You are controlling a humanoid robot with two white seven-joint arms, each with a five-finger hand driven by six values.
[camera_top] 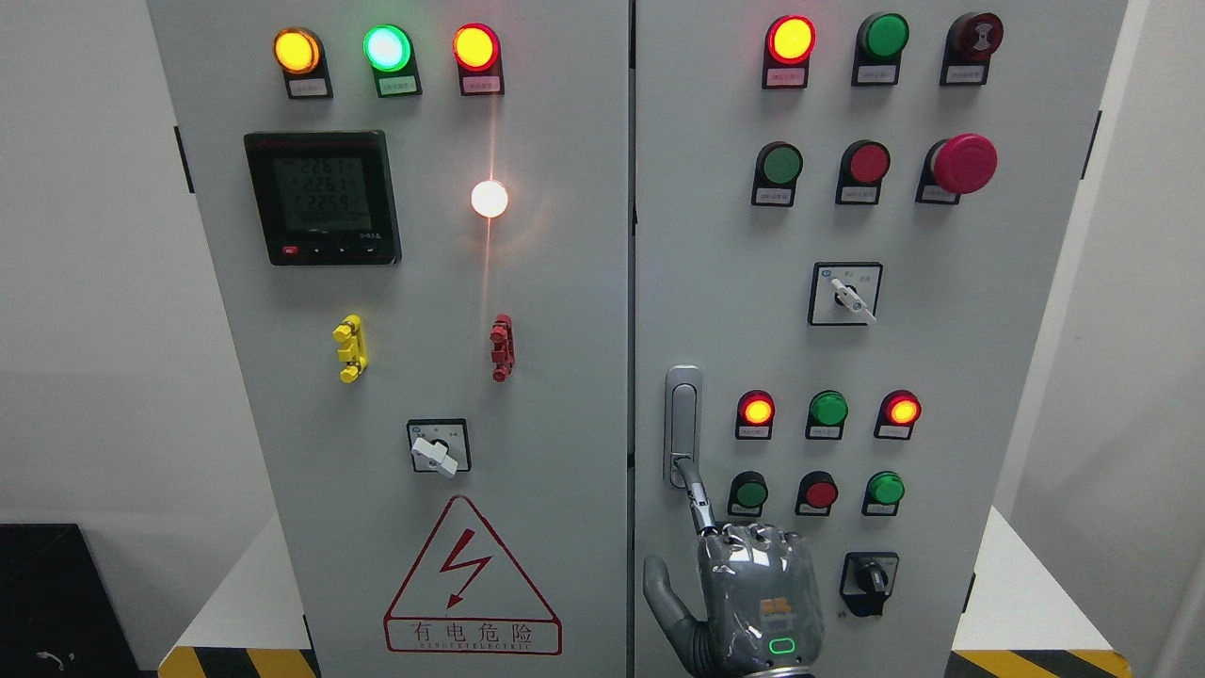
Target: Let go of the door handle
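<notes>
Right hand [744,584] w/ index fingertip [687,471] hooked on door handle [682,424] just above it, other fingers curled. Not released yet imo, pull-back left.

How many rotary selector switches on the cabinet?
3. White one low on the left door; white one mid right door; black one bottom right, beside the right hand, which may hide more.

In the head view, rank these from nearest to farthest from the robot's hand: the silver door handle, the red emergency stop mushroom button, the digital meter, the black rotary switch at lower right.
From the right hand:
1. Door handle, directly above, index finger touching its lower end.
2. Black rotary switch, just to the right.
3. Emergency stop button, upper right.
4. Digital meter, upper left on the other door; nearly as far as the button.
</notes>
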